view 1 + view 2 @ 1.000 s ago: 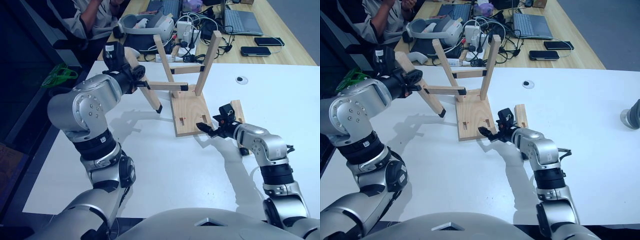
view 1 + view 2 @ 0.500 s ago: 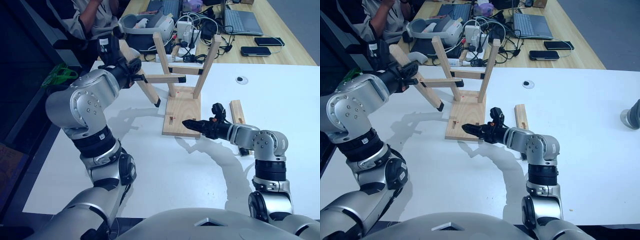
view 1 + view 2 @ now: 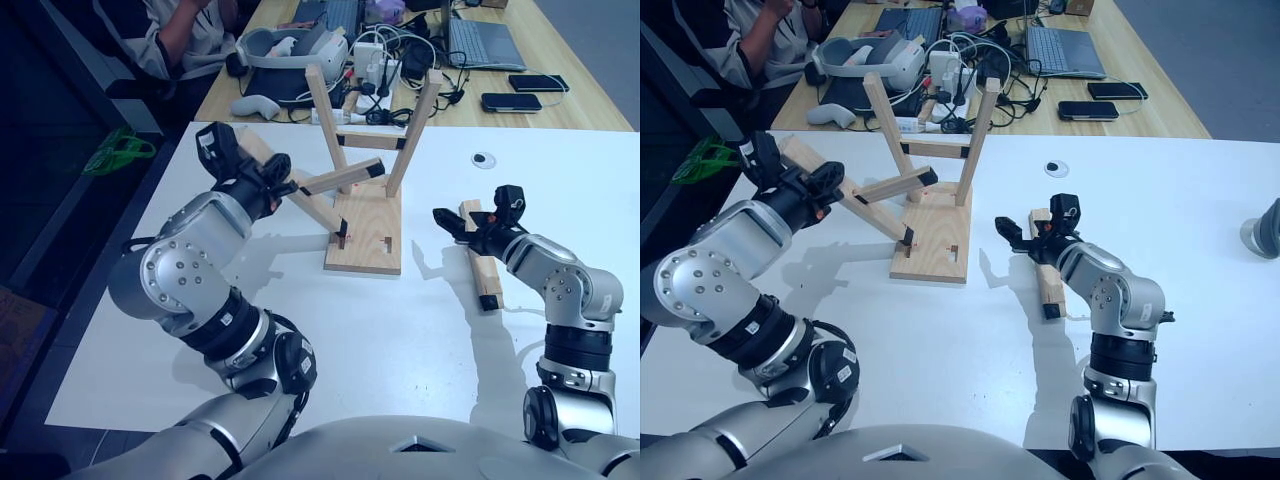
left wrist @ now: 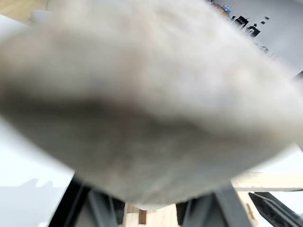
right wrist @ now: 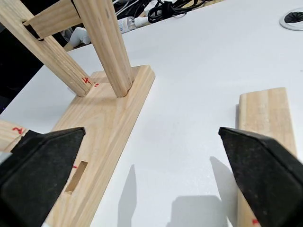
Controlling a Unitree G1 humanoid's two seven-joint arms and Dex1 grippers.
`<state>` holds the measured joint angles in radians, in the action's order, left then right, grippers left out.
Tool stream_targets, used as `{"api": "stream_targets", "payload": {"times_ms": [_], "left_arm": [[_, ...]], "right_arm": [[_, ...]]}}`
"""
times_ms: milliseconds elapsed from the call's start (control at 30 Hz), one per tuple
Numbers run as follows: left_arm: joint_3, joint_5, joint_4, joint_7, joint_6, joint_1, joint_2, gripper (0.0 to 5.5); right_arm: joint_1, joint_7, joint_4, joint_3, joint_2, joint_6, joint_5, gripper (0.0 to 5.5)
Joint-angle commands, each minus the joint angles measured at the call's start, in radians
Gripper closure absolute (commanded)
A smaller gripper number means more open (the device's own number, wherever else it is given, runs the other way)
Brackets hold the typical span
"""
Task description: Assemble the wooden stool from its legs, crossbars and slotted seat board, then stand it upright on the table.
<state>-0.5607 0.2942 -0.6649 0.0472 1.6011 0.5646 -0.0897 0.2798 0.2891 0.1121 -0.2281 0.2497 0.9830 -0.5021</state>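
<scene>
While L tool (image 3: 268, 186) clamps leg+crossbar piece (image 3: 318, 203), foot tip at slot of seat board (image 3: 365, 252) flat on tabletop (image 3: 400, 330), R tool (image 3: 452, 222) wide open, empty, just above loose leg (image 3: 482, 268) right of board

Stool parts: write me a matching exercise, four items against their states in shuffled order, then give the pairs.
1. seat board
2. tilted leg
3. loose leg
4. right gripper

A. open
B. clamped in the left gripper
C. flat on the table, two upright legs in it
D. lying alone on the table

Pairs: 1-C, 2-B, 3-D, 4-A
</scene>
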Motion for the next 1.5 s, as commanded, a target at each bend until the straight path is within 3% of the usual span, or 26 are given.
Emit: {"api": "stream_targets", "payload": {"times_ms": [33, 233, 433, 833, 1000, 1200, 1367, 1500], "left_arm": [[0.029, 0.018, -0.034, 0.003, 0.013, -0.062, 0.019, 4.48], [0.050, 0.044, -0.073, -0.019, 0.013, -0.151, -0.015, 4.48], [-0.018, 0.068, -0.042, -0.073, 0.013, -0.125, -0.071, 4.48], [-0.014, 0.095, -0.006, -0.195, 0.013, -0.127, -0.095, 4.48], [-0.086, 0.084, 0.009, -0.283, 0.013, -0.110, -0.197, 4.48], [-0.220, 0.073, 0.069, -0.398, 0.013, -0.030, -0.242, 4.48], [-0.133, 0.133, 0.080, -0.387, 0.013, -0.068, -0.159, 4.47], [0.004, 0.159, 0.079, -0.356, 0.013, -0.104, -0.037, 4.47]], "right_arm": [[-0.009, -0.015, 0.015, -0.014, 0.016, -0.009, 0.006, 0.10], [-0.013, -0.018, 0.010, -0.021, 0.031, -0.013, 0.007, 0.10], [-0.018, -0.022, 0.007, -0.004, 0.034, -0.021, 0.012, 0.10], [-0.005, -0.016, -0.008, 0.012, 0.042, -0.042, 0.025, 0.10], [-0.002, -0.017, -0.012, 0.019, 0.041, -0.048, 0.028, 0.10], [0.000, -0.016, -0.019, 0.023, 0.043, -0.054, 0.029, 0.10], [-0.001, -0.018, -0.017, 0.028, 0.041, -0.055, 0.030, 0.10], [-0.001, -0.017, -0.016, 0.032, 0.044, -0.057, 0.032, 0.10]]}}
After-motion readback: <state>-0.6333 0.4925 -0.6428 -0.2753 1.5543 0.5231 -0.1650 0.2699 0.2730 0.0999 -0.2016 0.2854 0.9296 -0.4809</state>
